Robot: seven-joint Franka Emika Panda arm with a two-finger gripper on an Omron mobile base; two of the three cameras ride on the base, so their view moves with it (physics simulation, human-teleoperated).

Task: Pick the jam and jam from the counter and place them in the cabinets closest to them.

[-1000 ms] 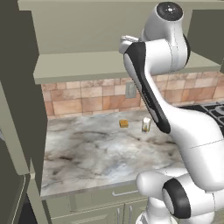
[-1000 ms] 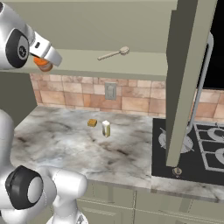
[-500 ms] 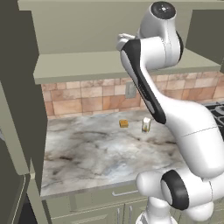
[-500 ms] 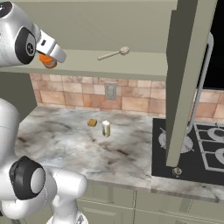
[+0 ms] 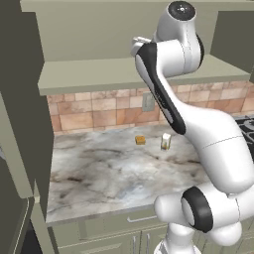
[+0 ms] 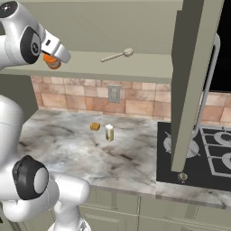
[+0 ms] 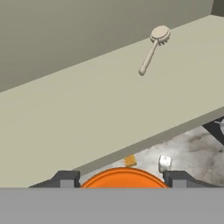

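Marbled grey-white stone makes up the table point(image 5: 104, 173), backed by a wall of tan and pink tiles point(image 6: 135, 101) with a pale outlet plate point(image 6: 114, 94) set into it. On the table, near the wall, a small brown block point(image 5: 141, 140) lies just beside a little white carton point(image 5: 166, 141), the two apart from each other. To the right sits a black stove top point(image 6: 212, 155). Above, the pale grey-green cabinets point(image 5: 129, 30) stand open, one door point(image 6: 194, 76) hanging out over the stove. On the open shelf point(image 7: 87, 113) a wooden brush point(image 7: 152, 48) lies flat. The white arm reaches up to the shelf's front edge, and the hand point(image 6: 50, 57) is clenched on a jam jar point(image 6: 52, 61) with an orange lid, the lid showing between the two fingertips point(image 7: 65, 179) in the hand view, level with the shelf edge.
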